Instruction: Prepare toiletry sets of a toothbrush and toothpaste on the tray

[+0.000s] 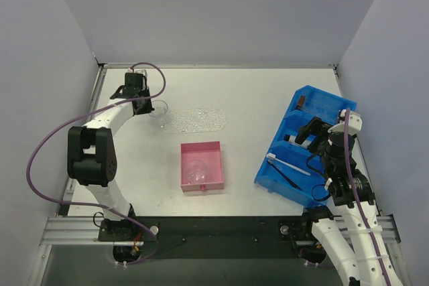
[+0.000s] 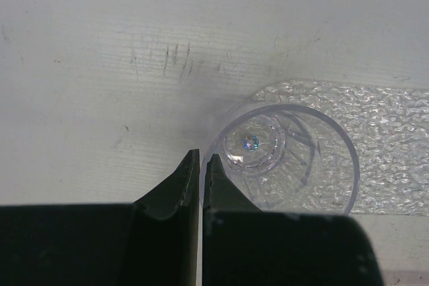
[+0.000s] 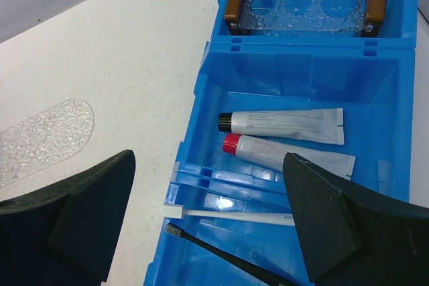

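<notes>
The tray (image 1: 201,120), a long oval of clear bumpy plastic, lies flat on the table; it also shows in the left wrist view (image 2: 395,132) and the right wrist view (image 3: 40,138). My left gripper (image 2: 201,157) is shut on the rim of a clear cup (image 2: 322,165) at the tray's left end (image 1: 159,108). My right gripper (image 3: 208,165) is open and empty above the blue bin (image 1: 295,179). In the bin lie two silver-grey toothpaste tubes, black-capped (image 3: 288,125) and red-capped (image 3: 275,153), a white toothbrush (image 3: 228,215) and a black toothbrush (image 3: 221,254).
A square pink box (image 1: 213,149) in mid-table holds another clear cup (image 1: 196,172). A clear bumpy rack with brown end blocks (image 3: 305,5) lies in the bin's far compartment. Grey walls close in the table on three sides.
</notes>
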`<state>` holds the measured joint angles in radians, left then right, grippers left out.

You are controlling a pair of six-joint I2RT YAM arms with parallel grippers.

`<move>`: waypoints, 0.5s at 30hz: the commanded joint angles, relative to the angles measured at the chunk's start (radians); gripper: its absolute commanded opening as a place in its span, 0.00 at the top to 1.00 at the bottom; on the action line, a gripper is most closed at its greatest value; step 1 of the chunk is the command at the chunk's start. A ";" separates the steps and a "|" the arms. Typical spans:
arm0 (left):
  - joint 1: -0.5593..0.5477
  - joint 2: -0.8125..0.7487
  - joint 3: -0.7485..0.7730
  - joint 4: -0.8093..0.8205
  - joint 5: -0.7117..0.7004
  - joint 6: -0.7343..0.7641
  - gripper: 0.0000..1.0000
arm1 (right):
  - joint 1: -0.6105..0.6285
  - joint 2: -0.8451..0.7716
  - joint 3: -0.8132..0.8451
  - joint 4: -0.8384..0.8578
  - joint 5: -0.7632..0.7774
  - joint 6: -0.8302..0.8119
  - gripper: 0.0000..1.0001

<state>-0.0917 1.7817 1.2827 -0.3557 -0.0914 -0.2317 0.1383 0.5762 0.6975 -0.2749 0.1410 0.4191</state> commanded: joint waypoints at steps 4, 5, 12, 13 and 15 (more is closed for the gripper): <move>0.004 0.012 0.050 0.011 0.027 -0.008 1.00 | 0.004 0.005 0.002 -0.001 0.003 0.003 0.13; 0.004 0.013 0.050 0.009 0.027 -0.008 1.00 | 0.006 0.005 0.002 -0.003 0.002 0.003 0.13; 0.004 0.016 0.056 0.003 0.030 -0.006 0.99 | 0.003 0.007 0.002 -0.004 0.006 0.001 0.13; 0.004 0.016 0.058 0.003 0.030 -0.006 0.98 | 0.004 0.005 0.002 -0.004 0.006 0.000 0.13; 0.004 0.016 0.060 -0.002 0.028 -0.008 0.94 | 0.004 0.004 0.002 -0.006 0.006 0.000 0.13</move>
<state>-0.0906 1.7882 1.2922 -0.3603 -0.0772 -0.2317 0.1383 0.5762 0.6975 -0.2749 0.1410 0.4191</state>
